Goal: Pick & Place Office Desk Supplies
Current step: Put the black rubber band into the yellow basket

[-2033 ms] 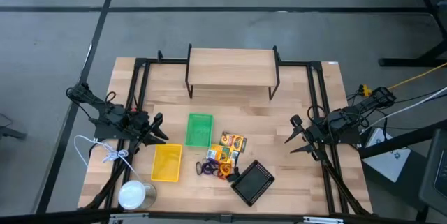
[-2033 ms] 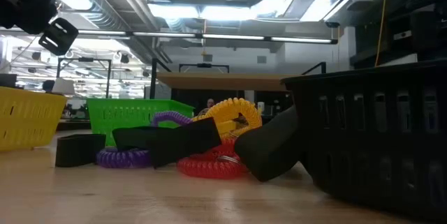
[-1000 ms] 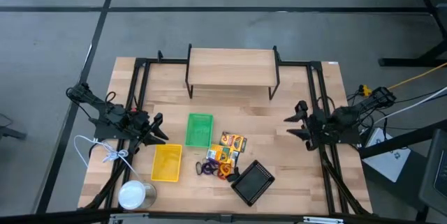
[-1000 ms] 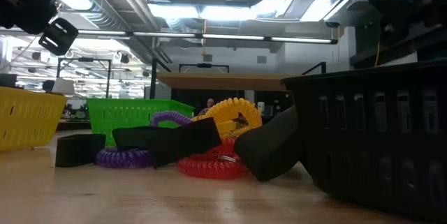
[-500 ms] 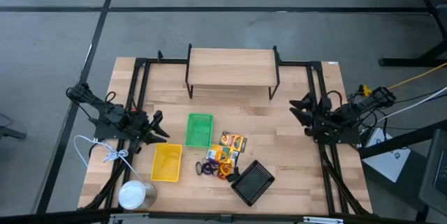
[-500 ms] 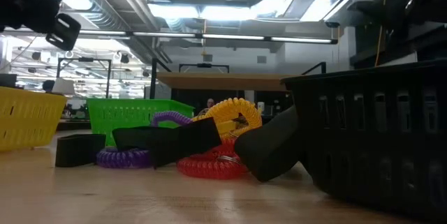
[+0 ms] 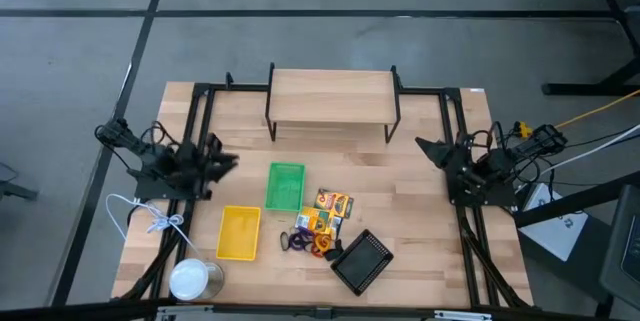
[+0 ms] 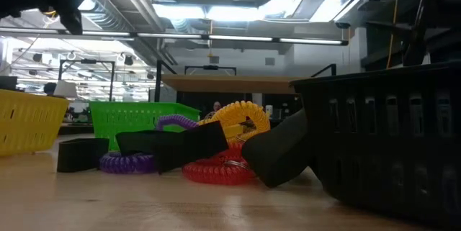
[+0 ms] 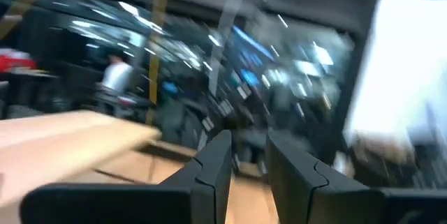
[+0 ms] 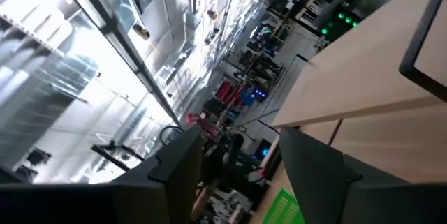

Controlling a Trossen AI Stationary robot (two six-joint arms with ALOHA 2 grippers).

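The left gripper (image 7: 222, 158) sits at middle left of the high view, raised off the desk (image 7: 420, 231), its two fingers a narrow gap apart with nothing between them (the left wrist view shows them side by side against the room). The right gripper (image 7: 428, 148) is at middle right, fingers about half open and likewise empty, pointing toward the upper left of the frame.

The supplies lie between the two arms, lower in the frame than either gripper. Nearest the left gripper are the green tray (image 7: 285, 185), just to its right and a little lower, long axis running up and down the frame, and the yellow tray (image 7: 239, 232) below it, lying the same way. The printed boxes (image 7: 327, 211) sit right of the green tray, and the clump of orange and purple loops (image 7: 305, 243) with the black clips lies below them, touching one another. The black mesh tray (image 7: 361, 260) is at lower centre, turned on a diagonal (roughly corner-up).

By this layout the left arm looks nearer the coloured trays; the right arm has the more open run, bare wood lying between it and the boxes. The raised shelf (image 7: 332, 95) at upper centre stands well apart from the pile, and the white can (image 7: 190, 279) and cord (image 7: 150, 217) keep to the lower left.
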